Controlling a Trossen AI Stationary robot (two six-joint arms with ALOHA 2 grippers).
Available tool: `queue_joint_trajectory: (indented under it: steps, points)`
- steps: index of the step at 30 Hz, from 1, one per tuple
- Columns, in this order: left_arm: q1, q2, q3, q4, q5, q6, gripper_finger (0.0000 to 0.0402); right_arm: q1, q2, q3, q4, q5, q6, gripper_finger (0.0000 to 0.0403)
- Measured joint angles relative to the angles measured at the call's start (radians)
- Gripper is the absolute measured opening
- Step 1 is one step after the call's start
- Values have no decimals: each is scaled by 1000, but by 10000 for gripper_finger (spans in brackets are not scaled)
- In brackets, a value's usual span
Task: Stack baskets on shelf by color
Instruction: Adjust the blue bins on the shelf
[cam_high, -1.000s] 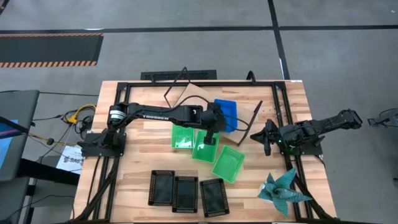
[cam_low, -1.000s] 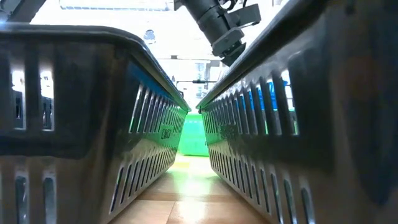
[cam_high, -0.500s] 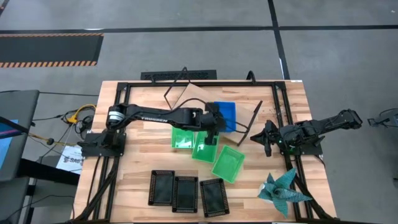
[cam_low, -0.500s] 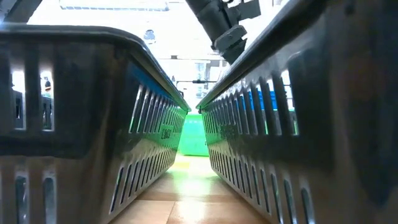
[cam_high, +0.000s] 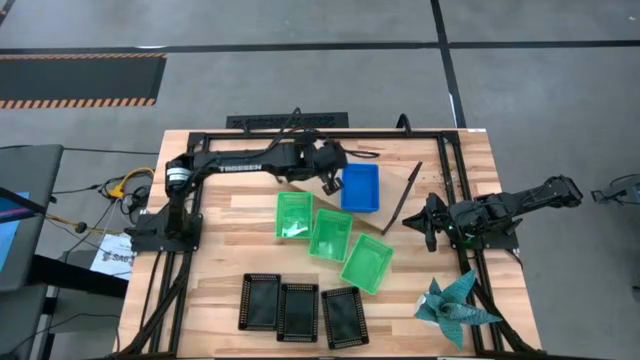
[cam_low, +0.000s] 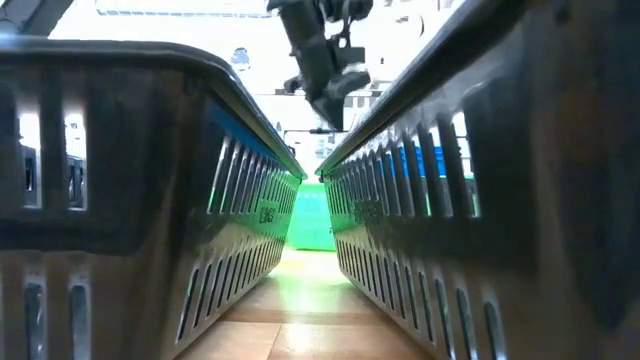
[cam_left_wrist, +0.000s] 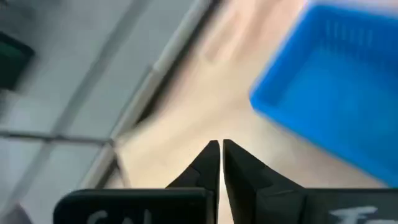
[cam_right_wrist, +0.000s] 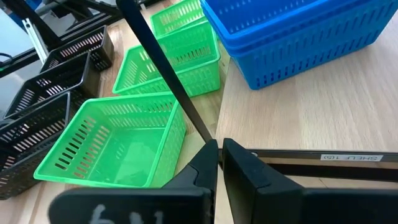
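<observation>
A stack of blue baskets stands on the light wooden shelf at the far middle. Three green baskets lie in a slanting row on the table in front of it. Three black baskets sit in a row near the front edge. My left gripper hovers shut and empty just left of the blue stack, over the shelf board. My right gripper waits slightly open at the table's right, beside the shelf's black wire end frame.
A teal spiky star lies at the front right corner. Black frame rails run around the table's edges. In the low view, two black basket walls fill the sides, with a green basket between them.
My left gripper has drawn away from the middle green basket, rising a little and going toward the table's far edge, and its wrist has rolled. It now hangs beside the blue stack, which shows in full. The green baskets stay where they were.
</observation>
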Motion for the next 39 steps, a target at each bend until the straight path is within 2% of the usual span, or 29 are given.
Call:
queue_joint_trajectory:
  steps: [7,12,18,24,28,33,39]
  points:
    - [44,43,-8,58,242,-52,1,0,-2,0,1,-2,0,50]
    - [49,85,-18,46,252,-89,0,0,0,0,3,-2,0,50]
    - [47,127,-18,105,325,-88,0,0,1,0,1,-2,0,50]
    - [33,126,-17,247,335,-75,0,0,1,0,2,-2,0,50]
    - [29,143,-15,329,392,-76,0,0,1,0,3,-2,1,50]
    - [23,190,-17,347,457,-72,0,0,-1,0,6,-14,10,50]
    - [4,207,-17,368,422,-32,0,1,-1,0,5,-16,18,50]
